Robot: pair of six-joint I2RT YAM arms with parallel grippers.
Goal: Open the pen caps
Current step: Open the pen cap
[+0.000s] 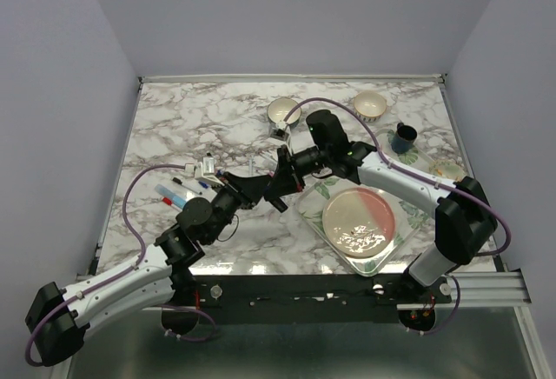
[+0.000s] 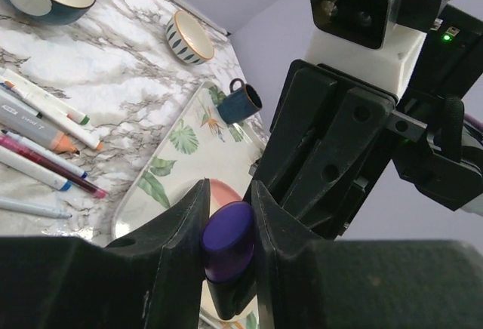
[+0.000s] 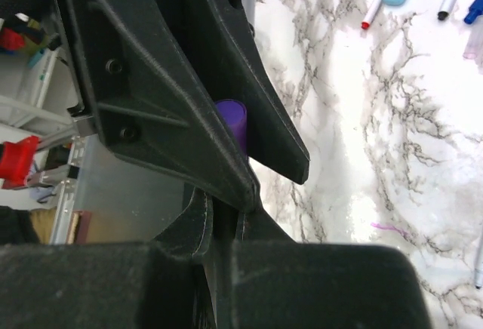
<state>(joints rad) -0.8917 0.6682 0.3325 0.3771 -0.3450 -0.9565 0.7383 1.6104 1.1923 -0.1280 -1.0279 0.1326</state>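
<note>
A purple pen cap is pinched between the fingers of my left gripper, which is shut on it above the tray's edge. In the right wrist view the same purple cap shows between the left gripper's black fingers. My right gripper faces the left one and is shut on the pen's dark barrel, which is mostly hidden. From above, the two grippers meet tip to tip: left gripper, right gripper. Several other capped pens lie on the marble to the left.
A leaf-patterned tray holds a pink and cream plate at the front right. Two bowls and a dark blue mug stand at the back. Loose pens lie left of the tray.
</note>
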